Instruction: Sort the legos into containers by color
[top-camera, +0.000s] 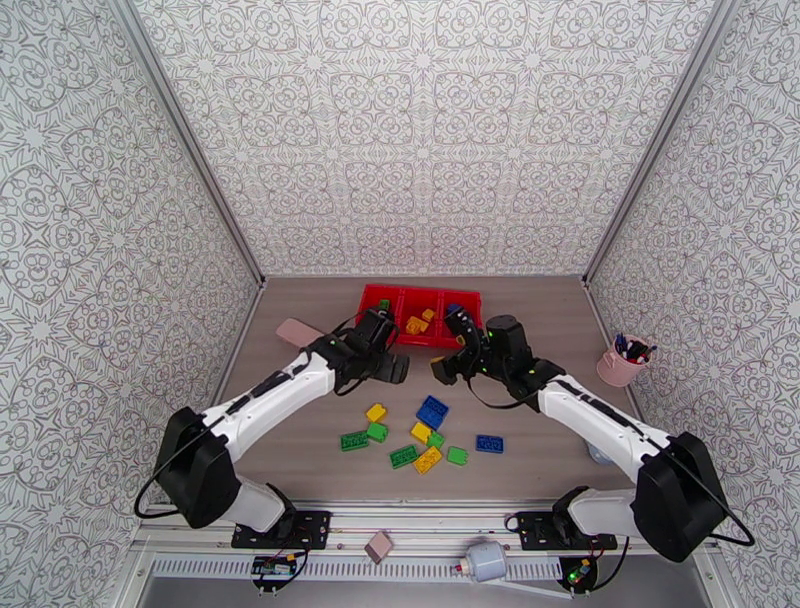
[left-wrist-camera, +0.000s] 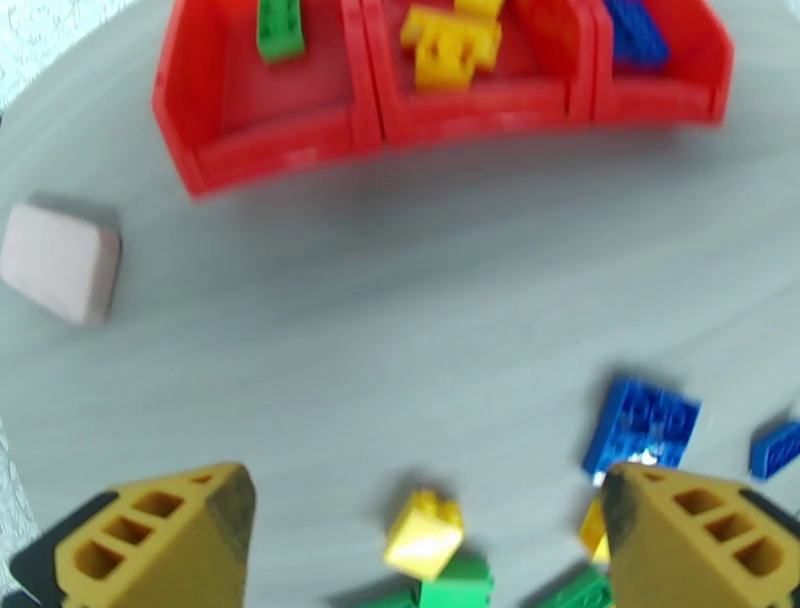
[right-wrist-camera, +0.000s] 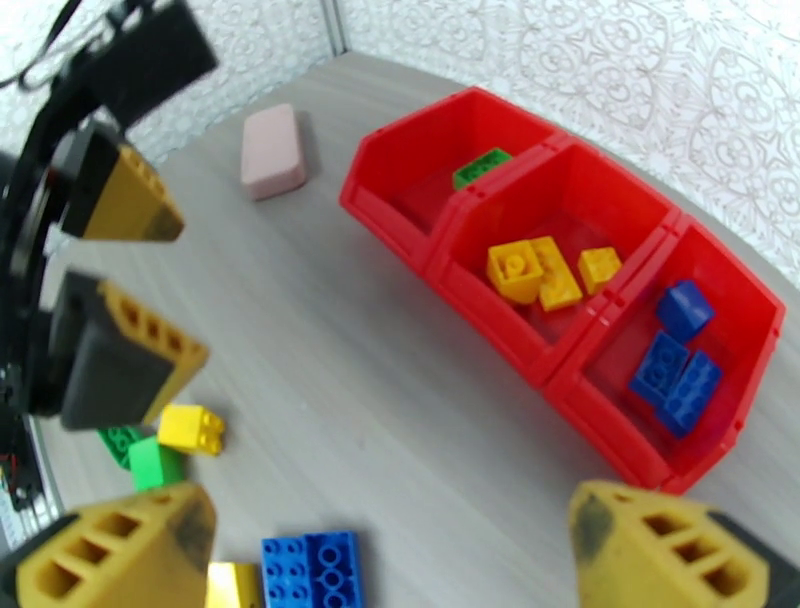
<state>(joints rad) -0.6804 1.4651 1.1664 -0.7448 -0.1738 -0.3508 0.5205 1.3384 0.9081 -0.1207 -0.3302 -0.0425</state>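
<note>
Beside the red tray (top-camera: 368, 300), both jaws gape wide, empty.

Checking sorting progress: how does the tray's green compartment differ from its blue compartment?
The green compartment shows one green brick; the blue compartment holds three blue bricks. The green compartment is the tray end nearest the pink block; the blue compartment is the opposite end. Both are red, alike in shape, each holding one colour only.

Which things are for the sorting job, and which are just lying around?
For the job:
the legos, blue, green and yellow
the red three-part tray

Just lying about:
the pink block
the pink pen cup
</note>
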